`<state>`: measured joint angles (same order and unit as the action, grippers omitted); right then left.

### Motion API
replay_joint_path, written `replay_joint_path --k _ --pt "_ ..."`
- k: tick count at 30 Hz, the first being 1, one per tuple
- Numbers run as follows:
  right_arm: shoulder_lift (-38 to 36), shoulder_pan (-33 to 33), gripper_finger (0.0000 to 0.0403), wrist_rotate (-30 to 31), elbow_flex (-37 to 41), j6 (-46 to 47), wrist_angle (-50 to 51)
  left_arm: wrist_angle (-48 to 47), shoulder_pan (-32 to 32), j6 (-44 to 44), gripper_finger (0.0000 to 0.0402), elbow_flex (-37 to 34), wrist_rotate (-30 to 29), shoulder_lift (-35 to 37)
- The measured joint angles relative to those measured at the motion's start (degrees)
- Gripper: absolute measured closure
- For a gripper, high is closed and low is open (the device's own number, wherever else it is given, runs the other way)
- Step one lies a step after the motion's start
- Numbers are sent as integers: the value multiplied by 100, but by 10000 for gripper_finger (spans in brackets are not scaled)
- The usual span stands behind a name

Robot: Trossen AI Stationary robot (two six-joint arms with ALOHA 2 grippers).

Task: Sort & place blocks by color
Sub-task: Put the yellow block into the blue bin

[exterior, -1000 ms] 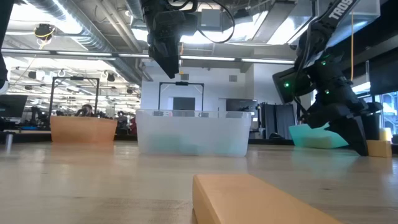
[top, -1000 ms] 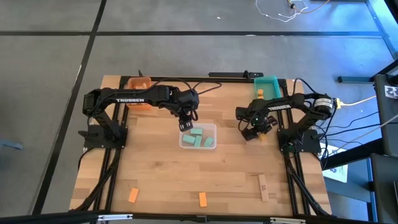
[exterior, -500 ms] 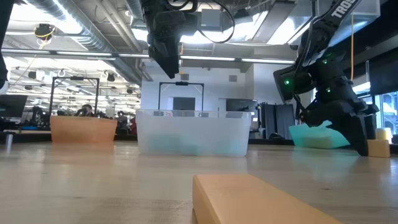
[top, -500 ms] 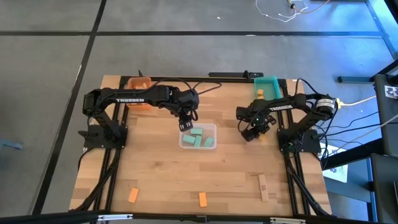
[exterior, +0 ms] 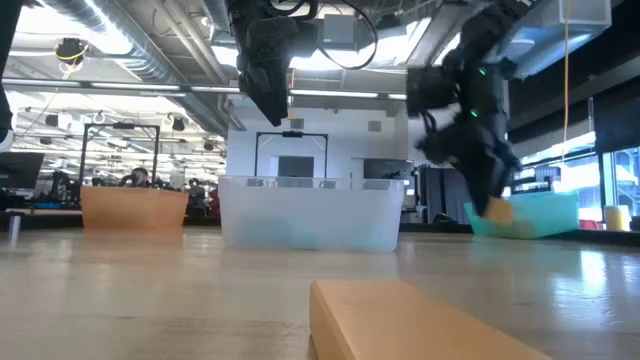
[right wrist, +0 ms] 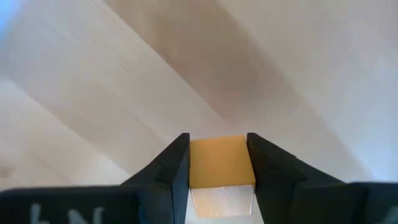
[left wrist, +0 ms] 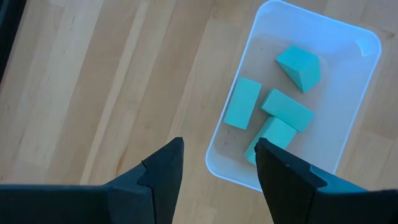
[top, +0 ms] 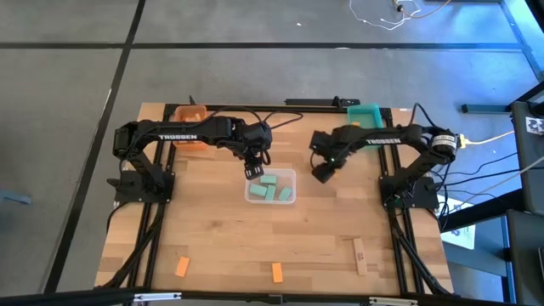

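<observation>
The bench is pale wood planks on a dark frame, standing on a grey floor crossed by dark seams. At its far left corner sits an orange tray. At the near edge, from left to right, lie an orange block, a second orange block and a long tan block, all well apart.

The left pincer hangs just over the left rim of a clear tray near the bench's middle, its fingers spread apart with nothing between them. Four mint green blocks lie loosely together inside that tray.

To the right, the right pincer is lifted off the bench, between the clear tray and a teal tray at the far right corner. Its fingers are closed on a tan-orange block, which fills the gap between them.

From bench height, the room behind is an open workshop with ceiling ducts, strip lights, desks and a dark frame, and a window at the right. A tan block lies close in the foreground.
</observation>
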<state>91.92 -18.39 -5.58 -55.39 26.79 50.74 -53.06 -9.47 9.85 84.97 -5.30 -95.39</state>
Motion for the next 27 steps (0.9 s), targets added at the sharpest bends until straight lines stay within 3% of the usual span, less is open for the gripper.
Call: replay_joint_path --k 7,13,21,27 --pt "-2 -91 272 313 -1024 -531 280 0 0 11 214 0 0 0" --pt "-11 -525 272 1228 -1645 -756 1366 0 0 26 214 0 0 0" --pt "-20 -1601 272 2208 -1747 -909 2312 0 0 26 214 0 0 0" --pt "-17 -2479 272 2358 -1730 -1088 2266 0 0 9 214 0 0 0"
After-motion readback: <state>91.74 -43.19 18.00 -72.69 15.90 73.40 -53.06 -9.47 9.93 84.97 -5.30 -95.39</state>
